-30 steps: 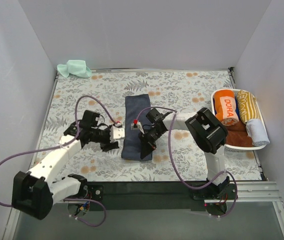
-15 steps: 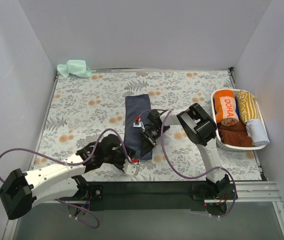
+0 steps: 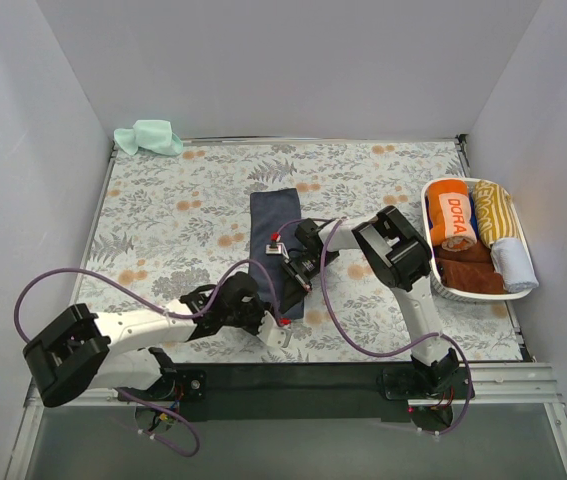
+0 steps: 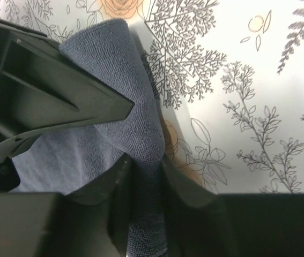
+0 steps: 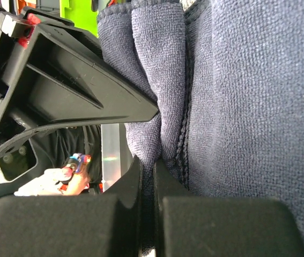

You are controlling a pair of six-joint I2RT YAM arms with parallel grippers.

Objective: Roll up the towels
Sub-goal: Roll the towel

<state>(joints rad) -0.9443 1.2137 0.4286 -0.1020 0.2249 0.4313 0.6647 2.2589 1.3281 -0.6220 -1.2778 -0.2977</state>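
A dark navy towel (image 3: 271, 215) lies lengthwise in the middle of the floral covering. My left gripper (image 3: 281, 322) is at its near end and shut on a bunched fold of the towel (image 4: 141, 128), with the fingers (image 4: 114, 182) either side of the cloth. My right gripper (image 3: 295, 283) is at the towel's near end too, shut on a raised fold of the navy towel (image 5: 259, 107). A mint green towel (image 3: 148, 137) lies crumpled at the far left corner.
A white oval basket (image 3: 431, 262) at the right edge holds a rolled orange towel (image 3: 453, 215) with white lettering, a yellow-striped one (image 3: 495, 208), a brown one (image 3: 468, 277) and a pale grey one (image 3: 513, 262). Grey walls enclose the table.
My left arm swung from the towel's left side round to its near end and closed on the cloth there. My right gripper stayed on the towel's near end.
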